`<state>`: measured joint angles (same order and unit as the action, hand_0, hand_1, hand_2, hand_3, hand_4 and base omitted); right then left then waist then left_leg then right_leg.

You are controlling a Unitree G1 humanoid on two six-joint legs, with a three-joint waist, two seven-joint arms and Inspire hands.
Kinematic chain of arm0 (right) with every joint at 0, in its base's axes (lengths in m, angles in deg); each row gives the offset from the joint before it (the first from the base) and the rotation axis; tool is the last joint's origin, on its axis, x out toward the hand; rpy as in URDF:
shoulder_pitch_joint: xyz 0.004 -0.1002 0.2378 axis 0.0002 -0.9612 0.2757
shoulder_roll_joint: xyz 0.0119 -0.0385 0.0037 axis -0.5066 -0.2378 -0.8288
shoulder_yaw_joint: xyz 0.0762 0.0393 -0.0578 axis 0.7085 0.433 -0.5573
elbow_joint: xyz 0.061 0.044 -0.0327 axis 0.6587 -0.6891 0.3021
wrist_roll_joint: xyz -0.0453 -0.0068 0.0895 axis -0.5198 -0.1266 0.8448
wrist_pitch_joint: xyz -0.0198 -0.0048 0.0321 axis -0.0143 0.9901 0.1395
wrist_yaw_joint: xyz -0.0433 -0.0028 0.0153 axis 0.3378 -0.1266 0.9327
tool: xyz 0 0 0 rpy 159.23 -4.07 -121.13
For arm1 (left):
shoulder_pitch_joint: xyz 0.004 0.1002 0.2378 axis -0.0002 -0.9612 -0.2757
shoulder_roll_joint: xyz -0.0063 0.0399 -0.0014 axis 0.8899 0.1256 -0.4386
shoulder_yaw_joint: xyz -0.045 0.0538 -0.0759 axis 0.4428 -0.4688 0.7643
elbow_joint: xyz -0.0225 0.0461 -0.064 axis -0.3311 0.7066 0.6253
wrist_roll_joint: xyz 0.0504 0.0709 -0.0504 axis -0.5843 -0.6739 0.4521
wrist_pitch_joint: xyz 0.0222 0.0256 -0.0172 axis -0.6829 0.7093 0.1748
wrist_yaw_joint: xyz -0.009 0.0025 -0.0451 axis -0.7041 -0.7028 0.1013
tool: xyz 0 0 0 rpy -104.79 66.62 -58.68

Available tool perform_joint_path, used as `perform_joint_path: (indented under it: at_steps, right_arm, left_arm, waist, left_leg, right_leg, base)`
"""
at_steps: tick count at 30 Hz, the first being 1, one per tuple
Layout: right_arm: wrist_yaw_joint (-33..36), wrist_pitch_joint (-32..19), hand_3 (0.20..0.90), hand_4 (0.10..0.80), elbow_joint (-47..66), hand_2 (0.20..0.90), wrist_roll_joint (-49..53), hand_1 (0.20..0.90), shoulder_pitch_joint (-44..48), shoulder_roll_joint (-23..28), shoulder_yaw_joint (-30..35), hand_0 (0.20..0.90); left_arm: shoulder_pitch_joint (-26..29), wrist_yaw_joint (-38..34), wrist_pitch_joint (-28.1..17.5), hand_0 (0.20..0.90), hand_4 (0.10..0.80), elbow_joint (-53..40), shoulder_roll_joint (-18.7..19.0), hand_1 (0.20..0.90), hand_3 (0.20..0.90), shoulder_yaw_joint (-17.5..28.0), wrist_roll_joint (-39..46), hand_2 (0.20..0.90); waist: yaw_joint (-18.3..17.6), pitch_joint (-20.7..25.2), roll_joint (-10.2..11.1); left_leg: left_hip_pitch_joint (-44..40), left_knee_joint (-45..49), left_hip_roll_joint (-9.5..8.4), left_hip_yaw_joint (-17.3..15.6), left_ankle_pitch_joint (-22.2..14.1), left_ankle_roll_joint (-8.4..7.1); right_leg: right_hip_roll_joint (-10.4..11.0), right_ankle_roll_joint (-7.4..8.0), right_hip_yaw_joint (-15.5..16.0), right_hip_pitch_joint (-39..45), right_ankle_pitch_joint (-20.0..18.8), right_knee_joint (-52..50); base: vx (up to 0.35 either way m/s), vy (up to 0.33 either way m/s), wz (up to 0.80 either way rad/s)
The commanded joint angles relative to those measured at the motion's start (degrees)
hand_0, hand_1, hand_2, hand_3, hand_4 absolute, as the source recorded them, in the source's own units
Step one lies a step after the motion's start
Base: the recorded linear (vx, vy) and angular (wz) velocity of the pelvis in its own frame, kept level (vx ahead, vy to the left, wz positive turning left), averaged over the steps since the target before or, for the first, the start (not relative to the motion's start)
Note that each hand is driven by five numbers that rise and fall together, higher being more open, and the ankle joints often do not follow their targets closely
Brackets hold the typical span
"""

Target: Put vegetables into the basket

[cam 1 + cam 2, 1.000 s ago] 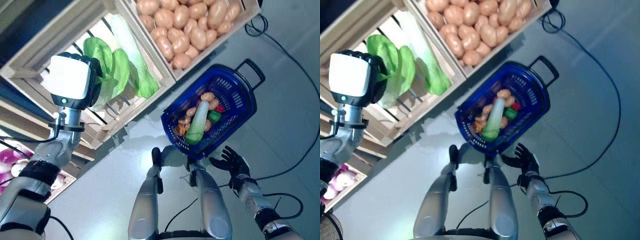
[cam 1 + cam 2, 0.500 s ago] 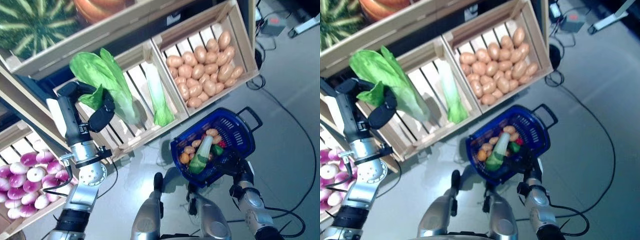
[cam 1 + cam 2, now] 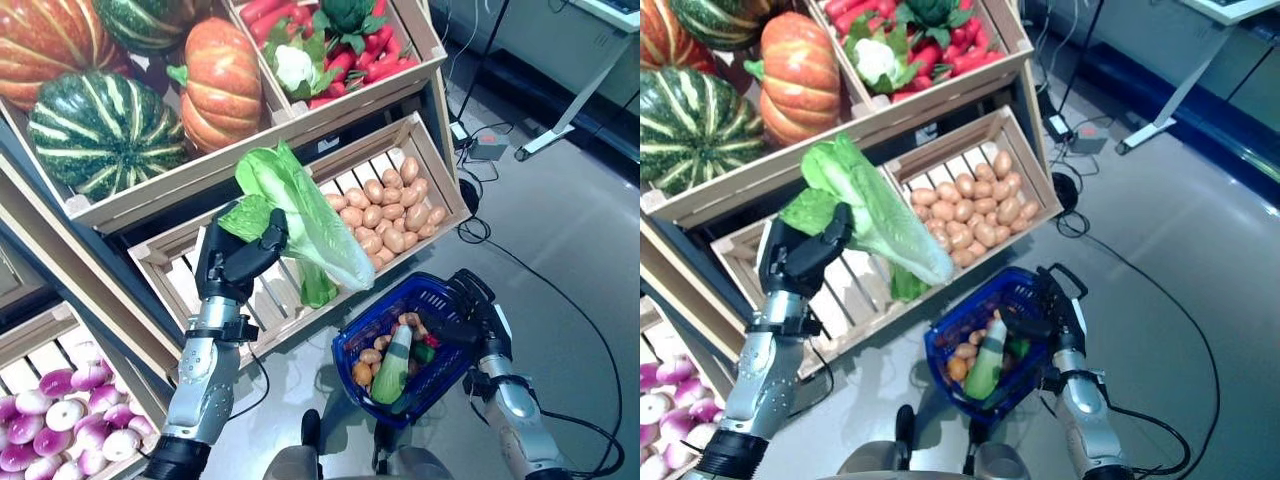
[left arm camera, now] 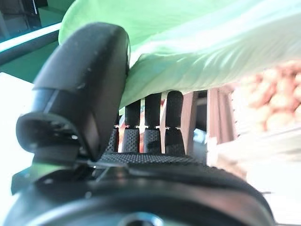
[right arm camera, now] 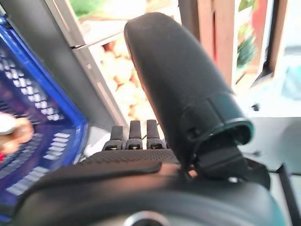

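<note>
My left hand [image 3: 235, 265] is raised in front of the shelves, shut on a big leafy green cabbage [image 3: 310, 215] that hangs out over the crates toward the basket. Its thumb [image 4: 84, 80] presses the pale leaves [image 4: 197, 52] against the fingers. The blue basket [image 3: 365, 325] sits low at the right, holding a green-white vegetable [image 3: 392, 362], potatoes and small red and green pieces. My right hand [image 3: 470, 305] is at the basket's far side, open at its black handle; the blue mesh [image 5: 28, 122] shows beside its thumb [image 5: 174, 84].
A wooden crate of potatoes [image 3: 390, 210] stands just behind the basket. The slatted crate beside it holds another green [image 3: 318, 285]. Above are an orange pumpkin [image 3: 220, 85], a striped squash [image 3: 100, 130] and red vegetables [image 3: 375, 60]. Purple-white bulbs [image 3: 50, 440] lie at lower left.
The camera has swung up toward the shelves. My left hand lifted the cabbage out of the slatted crate toward the basket. My right hand, still open, is now at the basket's handle.
</note>
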<state>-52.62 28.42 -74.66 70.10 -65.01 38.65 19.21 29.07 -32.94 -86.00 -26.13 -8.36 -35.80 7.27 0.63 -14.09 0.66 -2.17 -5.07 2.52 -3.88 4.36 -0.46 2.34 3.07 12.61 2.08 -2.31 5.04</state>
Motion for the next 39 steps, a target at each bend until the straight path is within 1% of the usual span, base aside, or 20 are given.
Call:
perform_joint_path:
  at_steps: [1, 3, 6, 7, 8, 9, 10, 12, 14, 16, 19, 23, 25, 30, 36, 39]
  right_arm:
    - [-6.71, -4.04, 0.9, 0.8, 7.4, 0.9, 0.32, 0.9, 1.79, 3.96, -0.08, 0.9]
    - [-11.26, -2.25, 0.9, 0.8, 9.36, 0.9, 2.26, 0.9, 2.66, 6.93, -0.73, 0.9]
    - [-13.16, -1.02, 0.9, 0.8, 10.51, 0.9, 3.46, 0.9, 3.34, 8.44, -1.19, 0.9]
    - [-16.13, 0.63, 0.9, 0.8, 11.83, 0.9, 5.2, 0.9, 4.39, 9.77, -1.88, 0.9]
    - [-17.44, 1.76, 0.9, 0.8, 12.32, 0.9, 5.82, 0.9, 4.95, 10.33, -2.25, 0.9]
    - [-17.85, 1.92, 0.9, 0.8, 12.43, 0.9, 6.08, 0.9, 5.08, 10.47, -2.33, 0.9]
    - [-20.82, 3.63, 0.9, 0.8, 13.3, 0.9, 7.5, 0.9, 5.76, 11.21, -3.25, 0.9]
    - [-24.17, 5.99, 0.9, 0.8, 14.25, 0.9, 9.57, 0.9, 6.6, 12.11, -4.49, 0.9]
    - [-26.59, 7.08, 0.9, 0.8, 14.64, 0.9, 11.66, 0.9, 7.16, 12.64, -5.6, 0.9]
    - [-27.91, 7.5, 0.9, 0.8, 14.29, 0.9, 12.87, 0.9, 7.98, 13.05, -6.66, 0.9]
    - [-30.35, 9.77, 0.9, 0.8, 14.44, 0.9, 13.99, 0.9, 9.6, 13.78, -8.33, 0.9]
    - [-31.43, 10.97, 0.9, 0.8, 14.5, 0.9, 13.92, 0.9, 10.2, 13.68, -9.93, 0.9]
    - [-30.7, 11.43, 0.9, 0.8, 14.58, 0.9, 14.01, 0.9, 10.49, 13.45, -10.65, 0.9]
    - [-28.37, 11.48, 0.9, 0.8, 13.79, 0.9, 14.13, 0.9, 10.73, 11.95, -11.88, 0.9]
    - [-23.64, 11.35, 0.9, 0.8, 13.67, 0.9, 14.72, 0.9, 11.57, 10.22, -12.39, 0.9]
    - [-21.22, 12.13, 0.9, 0.8, 13.54, 0.9, 15.74, 0.9, 12.16, 9.27, -12.54, 0.9]
  left_arm:
    - [3.16, 3.99, -1.47, 0.3, 0.4, -4.9, 0.59, 0.3, 0.3, -0.3, 0.87, 0.3]
    - [3.43, 4.02, -0.35, 0.3, 0.4, -4.24, 1.47, 0.3, 0.3, -1.03, 1.44, 0.3]
    - [3.64, 3.95, 0.53, 0.3, 0.4, -3.91, 1.68, 0.3, 0.3, -1.13, 1.85, 0.3]
    - [3.87, 3.87, 1.38, 0.3, 0.4, -3.79, 2.03, 0.3, 0.3, -1.47, 2.57, 0.3]
    - [3.98, 3.97, 1.59, 0.3, 0.4, -3.62, 2.03, 0.3, 0.3, -1.69, 3.0, 0.3]
    - [4.01, 4.07, 1.66, 0.3, 0.4, -3.59, 2.03, 0.3, 0.3, -1.74, 3.16, 0.3]
    - [4.2, 4.5, 1.81, 0.3, 0.4, -3.4, 1.91, 0.3, 0.3, -2.19, 3.84, 0.3]
    - [4.46, 4.85, 1.99, 0.3, 0.4, -2.92, 2.0, 0.3, 0.3, -2.81, 4.9, 0.3]
    - [4.56, 4.95, 2.34, 0.3, 0.4, -2.77, 2.03, 0.3, 0.3, -3.31, 5.13, 0.3]
    - [4.69, 5.0, 2.34, 0.3, 0.4, -2.31, 2.19, 0.3, 0.3, -3.99, 5.69, 0.3]
    - [4.68, 5.32, 2.08, 0.3, 0.4, -1.58, 2.33, 0.3, 0.3, -4.58, 6.8, 0.3]
    - [4.55, 5.98, 1.64, 0.3, 0.4, -1.27, 2.19, 0.3, 0.3, -4.92, 8.4, 0.3]
    - [4.48, 6.04, 1.6, 0.3, 0.4, -1.53, 2.05, 0.3, 0.3, -5.18, 8.54, 0.3]
    - [4.07, 6.27, 1.18, 0.3, 0.4, -1.91, 1.63, 0.3, 0.3, -6.21, 8.7, 0.3]
    - [4.1, 6.23, 1.25, 0.3, 0.4, -2.28, 1.35, 0.3, 0.3, -6.89, 8.36, 0.3]
    - [4.44, 6.19, 1.28, 0.3, 0.4, -2.14, 1.45, 0.3, 0.3, -7.25, 7.88, 0.3]
  waist:
    - [-0.33, 6.97, 2.17]
    - [-0.31, 7.36, 2.5]
    - [-0.18, 7.62, 2.77]
    - [0.0, 7.97, 3.09]
    - [0.14, 8.13, 3.21]
    - [0.18, 8.16, 3.24]
    - [0.33, 8.46, 3.4]
    - [0.51, 8.68, 3.53]
    - [0.72, 8.97, 3.64]
    - [0.94, 9.25, 3.77]
    - [1.22, 9.8, 3.8]
    - [1.36, 10.35, 3.74]
    - [1.42, 10.48, 3.67]
    - [1.41, 10.84, 3.39]
    - [1.37, 11.03, 3.2]
    - [1.3, 11.11, 3.09]
  left_leg:
    - [-0.38, 0.43, -0.35, -0.25, -3.28, -1.33]
    - [-1.24, 0.07, -0.38, -0.56, -3.64, -1.03]
    - [-1.59, 0.07, -0.35, -0.63, -3.84, -0.96]
    - [-1.75, 0.07, -0.4, -0.68, -4.05, -0.85]
    - [-1.77, 0.07, -0.4, -0.74, -4.08, -0.85]
    - [-1.77, 0.07, -0.4, -0.76, -4.08, -0.85]
    - [-1.74, 0.07, -0.38, -0.85, -4.16, -0.82]
    - [-1.76, 0.07, -0.34, -0.83, -4.15, -0.85]
    - [-1.74, 0.07, -0.34, -0.8, -4.17, -0.88]
    - [-1.82, 0.07, -0.32, -0.84, -4.22, -0.9]
    - [-1.92, 0.07, -0.29, -0.64, -4.22, -0.98]
    - [-1.96, 0.07, -0.25, -0.49, -4.21, -1.09]
    - [-1.98, 0.07, -0.21, -0.36, -4.2, -1.12]
    - [-1.96, 0.07, -0.04, -0.22, -4.13, -1.28]
    - [-1.95, 0.07, 0.0, -0.36, -4.12, -1.24]
    - [-2.05, 0.07, -0.03, -0.37, -4.2, -1.14]
  right_leg:
    - [3.51, 2.0, 1.26, 1.68, -0.22, -1.29]
    - [3.61, 2.32, 1.08, 2.19, -0.41, -0.99]
    - [3.69, 2.45, 0.87, 2.57, -0.6, -0.65]
    - [3.76, 2.62, 0.7, 2.72, -0.83, -0.34]
    - [3.81, 2.72, 0.61, 2.76, -0.94, -0.25]
    - [3.82, 2.74, 0.6, 2.76, -0.97, -0.22]
    - [3.88, 2.81, 0.63, 2.76, -1.06, -0.09]
    - [3.93, 2.85, 0.56, 2.74, -1.19, -0.04]
    - [3.95, 2.87, 0.65, 2.74, -1.16, -0.04]
    - [3.99, 2.87, 0.8, 2.82, -1.11, -0.04]
    - [3.94, 2.8, 0.75, 2.97, -0.96, -0.04]
    - [3.95, 2.73, 0.7, 2.99, -0.85, -0.04]
    - [3.97, 2.7, 0.69, 3.05, -0.82, -0.04]
    - [4.03, 2.79, 0.57, 3.05, -0.76, -0.04]
    - [4.08, 2.81, 0.24, 2.92, -0.73, -0.04]
    - [4.05, 2.8, 0.06, 2.93, -0.69, -0.04]
  base:
    - [0.0, 0.0, 0.0]
    - [0.036, 0.023, -0.06]
    - [0.035, 0.013, -0.13]
    - [0.023, 0.005, -0.04]
    - [0.0, 0.0, 0.0]
    - [0.0, 0.0, 0.0]
    - [0.0, 0.0, 0.0]
    - [0.0, 0.0, 0.0]
    - [0.0, 0.0, 0.0]
    - [0.0, 0.0, 0.0]
    - [0.0, 0.0, 0.0]
    - [0.0, 0.0, 0.0]
    - [0.0, 0.0, 0.0]
    - [0.0, 0.0, 0.0]
    - [0.0, 0.0, 0.0]
    - [0.0, 0.0, 0.0]
